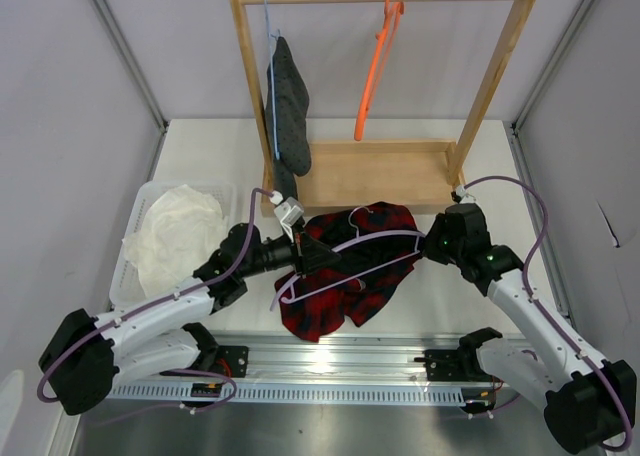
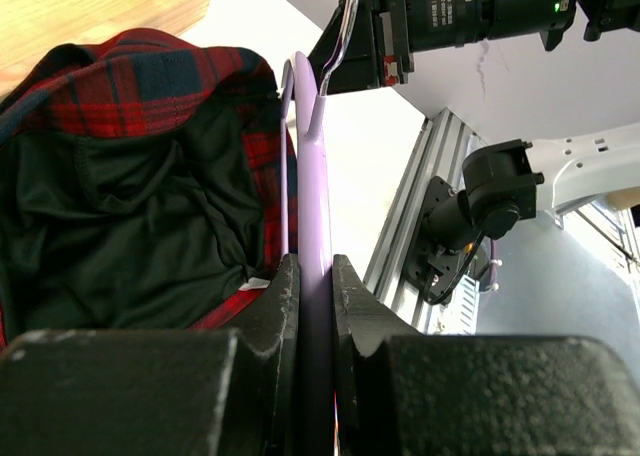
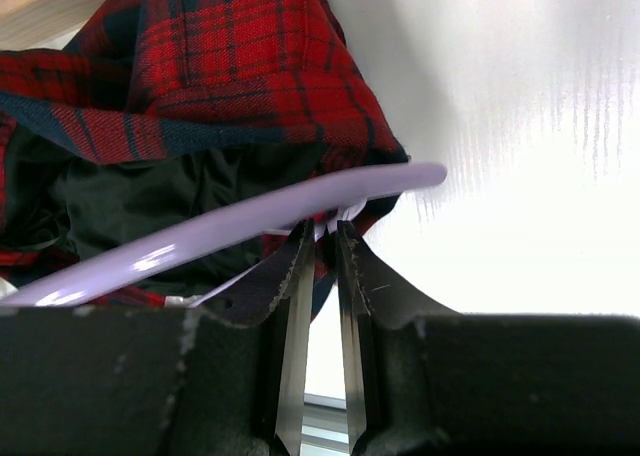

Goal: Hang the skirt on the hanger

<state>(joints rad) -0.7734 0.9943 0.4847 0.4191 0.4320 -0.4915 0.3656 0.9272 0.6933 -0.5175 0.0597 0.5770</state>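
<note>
- White cloth [image 1: 178, 238] heaped in a white basket [image 1: 143, 198], far left on the table [image 1: 200, 156].
- Next over, left fingers [image 2: 280, 311] clamped narrow on the hanger [image 2: 318, 216]. Lilac bar squeezed right between both pads, no gap to be seen from the left wrist.
- Grip sitting a little left of the silvery hook [image 2: 345, 26], hook end aimed toward the back of the table.
- Behind all that, wooden rack [image 1: 380, 171] standing at the far side of the table. Light blue hanger [image 1: 270, 46] up on its rail, carrying a dark grey dotted garment [image 1: 290, 106].
- Middle front: skirt [image 1: 340, 296], red-and-black plaid, crumpled on the table just in front of the rack base. Black lining facing up and wide open in the left wrist view.
- Hanger stretched across the upper part of the skirt, low on the left and higher on the right from above, fabric bunched under and around it. Honestly can't tell whether any bit of the bar sits inside the waistband.
- Orange hanger [image 1: 375, 66] dangling from the rail, right of the blue one, well apart from the skirt.
- Far right: right fingers [image 3: 285, 266] almost together, still slightly open at the skirt's edge near the hanger's right tip. Thicker lilac arm curving just above them, plaid edge right beside.
</note>
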